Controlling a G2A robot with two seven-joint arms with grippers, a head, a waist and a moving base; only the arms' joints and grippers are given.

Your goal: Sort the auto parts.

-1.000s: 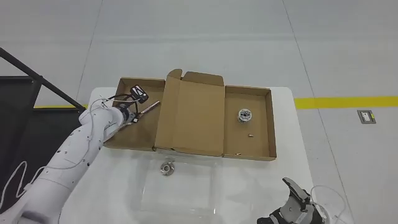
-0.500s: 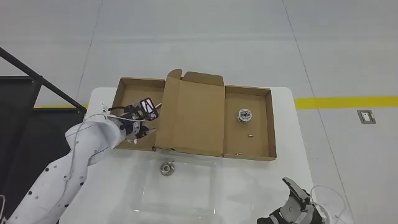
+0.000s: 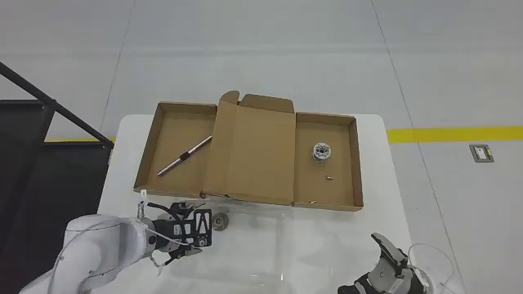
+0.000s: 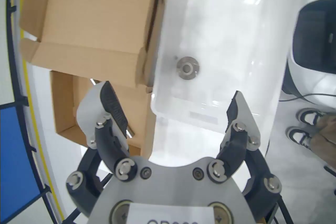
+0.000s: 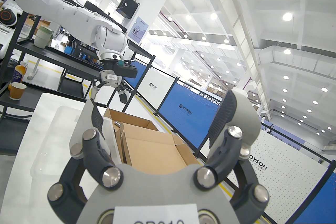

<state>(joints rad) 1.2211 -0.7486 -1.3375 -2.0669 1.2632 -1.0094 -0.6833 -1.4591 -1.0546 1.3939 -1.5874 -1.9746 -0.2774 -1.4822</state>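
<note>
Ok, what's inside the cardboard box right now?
A thin rod in one end compartment, a round part and two tiny pieces in the other. The folded flap covers the middle, hiding anything beneath.

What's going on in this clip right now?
The left gripper hangs open and empty at one end of the clear tray, beside a round metal part lying in it. A thin rod lies in the cardboard box's left compartment, a small round part in its right one. The right gripper is open and empty.
</note>
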